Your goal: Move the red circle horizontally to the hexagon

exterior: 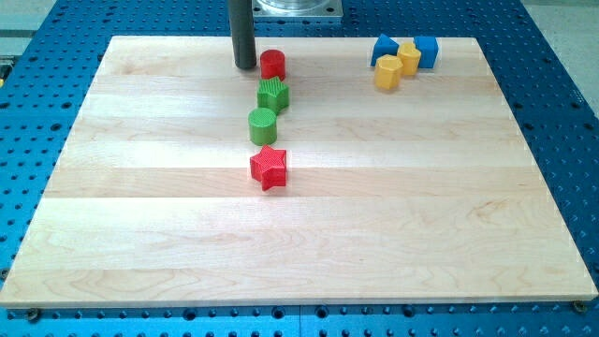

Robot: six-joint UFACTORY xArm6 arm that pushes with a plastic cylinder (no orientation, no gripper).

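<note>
Taking the red circle (272,64) as the landmark, and working from the view's bottom upward: the red star (269,168) lay well below it, the green cylinder (263,124) between, and the green star-shaped block (273,95) just beneath it, close enough that I could not tell whether they touched.

The red circle itself stood near the board's (140,234) top edge. My tip (245,66) sat just beside it on the view's left, at the same height, seemingly in contact or nearly so. I carry no jaws, so there was nothing to close or release; the rod only pushes.

Well to the circle's right sat 4 blocks in 1 cluster: 2 yellow, the nearer one (387,73) and the one I judged the hexagon (409,58), and behind them 2 blue blocks (384,47) (426,49).

Risks, in my judgement:
1. An off-centre push would roll the circle off the tip toward the board's top edge or down into the green star-shaped block.
2. Overshoot would scatter the cluster.

The circle is round, upright on its flat face, with no long axis and no heading.
</note>
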